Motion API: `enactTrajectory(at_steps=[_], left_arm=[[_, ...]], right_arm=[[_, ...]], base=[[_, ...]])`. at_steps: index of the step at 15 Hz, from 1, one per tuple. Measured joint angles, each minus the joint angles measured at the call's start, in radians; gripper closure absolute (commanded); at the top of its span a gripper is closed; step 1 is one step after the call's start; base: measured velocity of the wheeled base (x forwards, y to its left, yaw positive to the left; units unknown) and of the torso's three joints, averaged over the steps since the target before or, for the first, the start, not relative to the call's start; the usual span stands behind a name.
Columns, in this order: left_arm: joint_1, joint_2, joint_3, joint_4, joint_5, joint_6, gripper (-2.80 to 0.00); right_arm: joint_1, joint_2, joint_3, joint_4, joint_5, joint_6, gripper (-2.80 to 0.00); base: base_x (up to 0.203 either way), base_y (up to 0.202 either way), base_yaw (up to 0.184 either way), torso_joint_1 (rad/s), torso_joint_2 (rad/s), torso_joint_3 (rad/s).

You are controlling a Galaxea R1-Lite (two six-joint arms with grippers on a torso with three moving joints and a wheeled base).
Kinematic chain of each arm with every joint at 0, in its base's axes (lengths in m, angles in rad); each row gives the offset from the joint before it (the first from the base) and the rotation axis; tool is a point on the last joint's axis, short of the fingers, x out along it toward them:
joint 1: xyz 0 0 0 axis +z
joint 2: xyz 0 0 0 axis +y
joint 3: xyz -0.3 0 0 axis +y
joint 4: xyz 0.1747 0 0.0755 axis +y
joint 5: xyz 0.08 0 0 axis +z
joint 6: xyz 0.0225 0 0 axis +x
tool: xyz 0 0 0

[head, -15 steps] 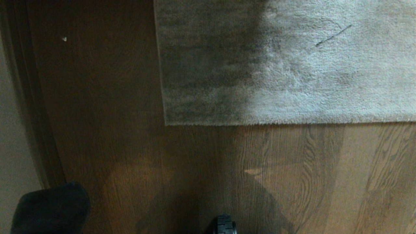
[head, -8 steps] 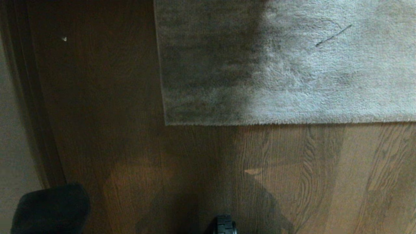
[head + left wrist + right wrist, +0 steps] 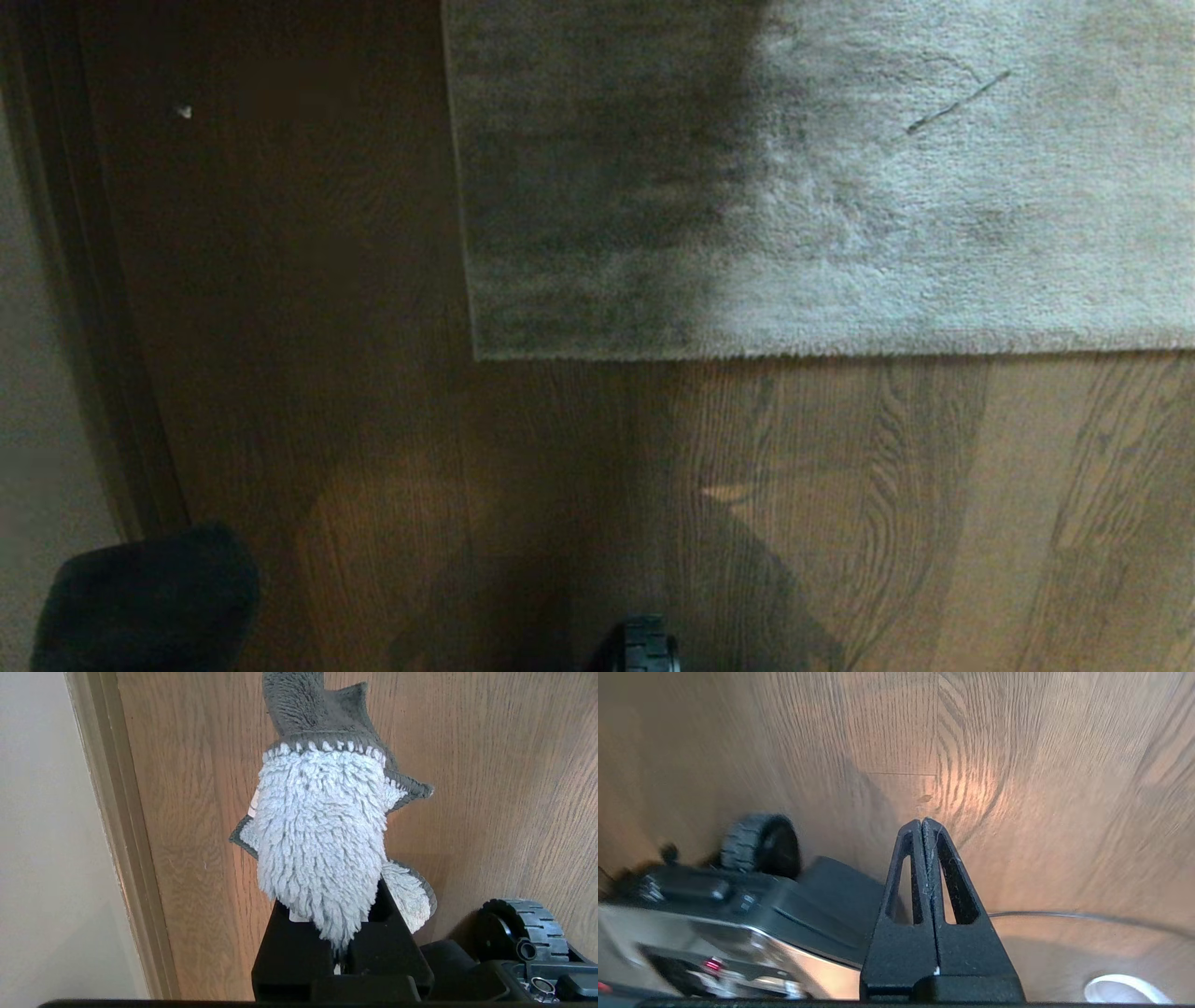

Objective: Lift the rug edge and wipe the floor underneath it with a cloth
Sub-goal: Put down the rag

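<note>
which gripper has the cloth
The left gripper: its fingers are shut on the cloth, which hangs down from them. The right gripper is shut on nothing, over bare floor.

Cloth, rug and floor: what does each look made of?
Cloth: shaggy microfibre-like pile, pale, with a grey stitched border. Rug: short plush pile, grey-beige, matte, brush marks showing. Floor: wood or wood-look boards, wavy grain, slight sheen.

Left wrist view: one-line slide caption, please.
Left gripper shut on a shaggy whitish cloth with grey backing, above brown wood-grain floor beside a pale baseboard.
</note>
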Motion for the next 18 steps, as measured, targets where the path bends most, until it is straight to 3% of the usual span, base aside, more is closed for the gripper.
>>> enactTrajectory(at_steps=[7,16,18], left_arm=[[0.0,0.0,0.0,0.0,0.0,0.0,0.0],[0.0,0.0,0.0,0.0,0.0,0.0,0.0],[0.0,0.0,0.0,0.0,0.0,0.0,0.0]], right_arm=[[0.001,0.0,0.006,0.032,-0.024,-0.15,0.0],[0.001,0.002,0.007,0.031,-0.024,-0.136,0.0],[-0.037,0.004,0.007,0.031,-0.024,-0.136,0.0]], base=[[0.0,0.0,0.0,0.0,0.0,0.0],[0.0,0.0,0.0,0.0,0.0,0.0],[0.0,0.0,0.0,0.0,0.0,0.0]])
